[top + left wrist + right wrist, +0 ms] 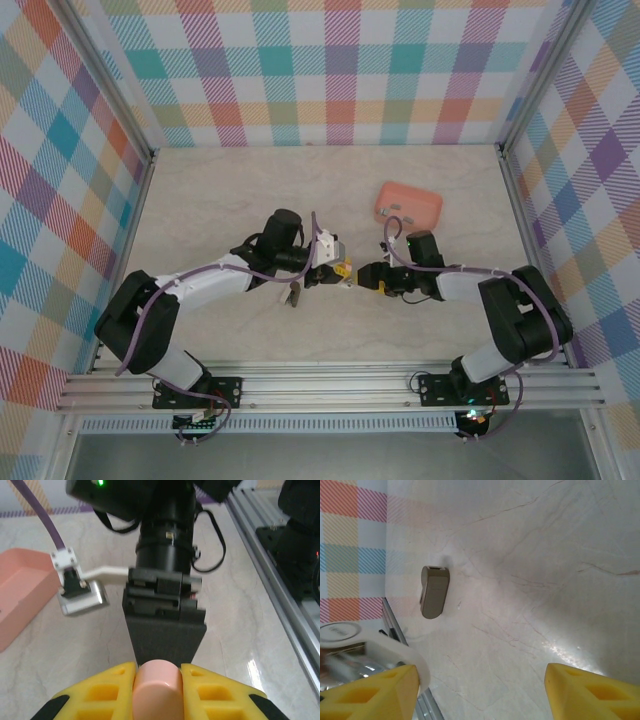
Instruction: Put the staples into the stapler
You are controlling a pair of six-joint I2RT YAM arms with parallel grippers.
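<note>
Salmon-pink and rounded, a small plastic piece (156,692) sits clamped between the yellow fingers of the left gripper (157,672), whose claw is drawn narrow around it. Just past it a dark grey square block (165,637) faces the left wrist camera. The right gripper (480,675) stands wide, with only bare pale marbled bench (220,200) between its fingers. The two grippers meet tip to tip at mid-bench, closer to the near edge. A taupe, round-ended block (434,591) lies flat on the bench just nearside of the left gripper. I cannot tell which of these pieces is the stapler. The salmon-orange rounded tray (432,205) rests toward the far right corner. Pale grey specks (390,211) at its left end may be the staples, but they are too small to tell.
</note>
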